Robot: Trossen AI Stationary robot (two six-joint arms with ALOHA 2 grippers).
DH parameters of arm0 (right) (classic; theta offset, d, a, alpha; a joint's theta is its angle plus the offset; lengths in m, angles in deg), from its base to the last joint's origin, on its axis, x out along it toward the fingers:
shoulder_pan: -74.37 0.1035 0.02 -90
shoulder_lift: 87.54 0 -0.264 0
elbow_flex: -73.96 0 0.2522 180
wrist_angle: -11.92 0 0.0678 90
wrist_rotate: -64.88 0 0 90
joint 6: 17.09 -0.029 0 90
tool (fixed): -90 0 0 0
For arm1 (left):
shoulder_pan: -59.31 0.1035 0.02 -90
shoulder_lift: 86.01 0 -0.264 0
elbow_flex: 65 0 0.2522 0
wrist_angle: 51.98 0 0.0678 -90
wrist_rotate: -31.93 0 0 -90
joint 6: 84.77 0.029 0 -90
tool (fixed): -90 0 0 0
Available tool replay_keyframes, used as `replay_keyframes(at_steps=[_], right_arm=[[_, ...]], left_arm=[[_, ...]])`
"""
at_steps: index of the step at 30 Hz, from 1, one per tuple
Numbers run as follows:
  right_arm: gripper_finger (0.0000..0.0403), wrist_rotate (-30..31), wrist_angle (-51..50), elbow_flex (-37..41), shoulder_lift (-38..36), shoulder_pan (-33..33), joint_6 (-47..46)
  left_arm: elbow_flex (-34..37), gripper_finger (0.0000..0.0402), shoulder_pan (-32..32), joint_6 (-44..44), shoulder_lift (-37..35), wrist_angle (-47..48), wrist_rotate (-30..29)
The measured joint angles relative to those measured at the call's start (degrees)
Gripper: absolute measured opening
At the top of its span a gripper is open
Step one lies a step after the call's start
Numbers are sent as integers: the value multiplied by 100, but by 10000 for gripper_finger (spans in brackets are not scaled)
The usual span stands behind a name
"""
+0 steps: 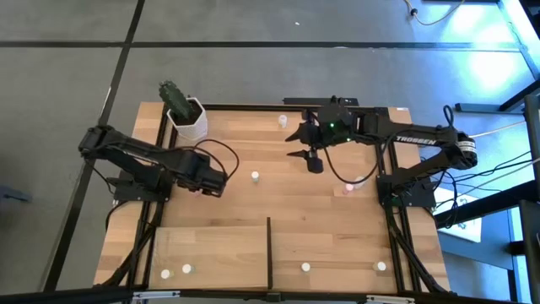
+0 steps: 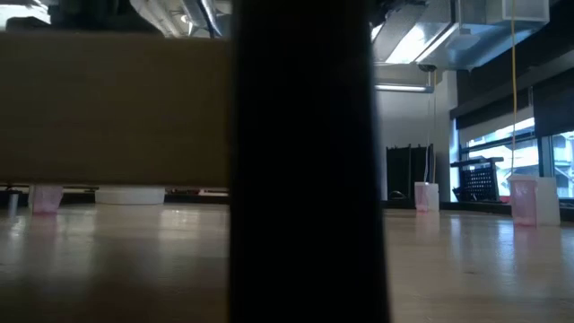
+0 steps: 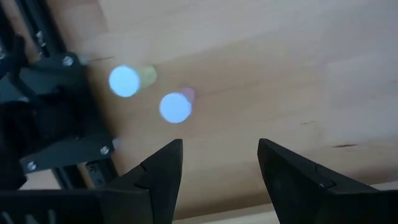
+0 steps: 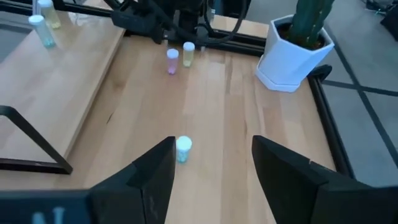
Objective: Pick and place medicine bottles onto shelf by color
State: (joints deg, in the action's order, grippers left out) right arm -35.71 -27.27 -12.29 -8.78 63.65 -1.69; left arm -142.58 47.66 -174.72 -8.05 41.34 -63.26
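Small white-capped medicine bottles stand upright on the tabletop. A yellow-tinted one (image 3: 124,81) and a pink one (image 3: 175,107) are below my left gripper (image 3: 221,155), which is open and points down above the table's left part (image 1: 213,184). My right gripper (image 1: 314,162) hangs open above the middle, slanting down toward a pale bottle (image 4: 183,149) (image 1: 255,176). Other bottles stand at the far edge (image 1: 283,121) and right of centre (image 1: 348,187). The shelf (image 1: 211,245) lies along the near edge and carries several bottles (image 1: 186,268) (image 1: 306,267).
A white hexagonal pot with a cactus (image 1: 187,116) stands at the far left corner. A thin black divider (image 1: 269,252) stands upright on the shelf and blocks the middle of the low view (image 2: 305,161). Black frame rails (image 1: 390,211) run along the table's sides.
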Motion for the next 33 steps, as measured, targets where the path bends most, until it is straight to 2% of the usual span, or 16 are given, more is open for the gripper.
replay_keyframes(at_steps=[6,11,17,23,27,33], right_arm=[[214,-4,-38,-318,0,0,36],[214,-3,-40,-416,0,0,240],[214,-2,-40,-421,0,0,314],[214,-2,-37,-420,0,0,314],[214,-2,-18,-421,0,0,302],[214,0,-9,-420,0,0,292]], left_arm=[[125,202,-145,-531,15,75,17],[680,202,-303,-904,6,-307,448],[985,202,-479,-1350,6,-711,272],[1279,202,-546,-1399,4,-727,271],[1448,202,-534,-1439,4,-748,-33],[1648,202,-448,-1314,4,-1135,-144]])
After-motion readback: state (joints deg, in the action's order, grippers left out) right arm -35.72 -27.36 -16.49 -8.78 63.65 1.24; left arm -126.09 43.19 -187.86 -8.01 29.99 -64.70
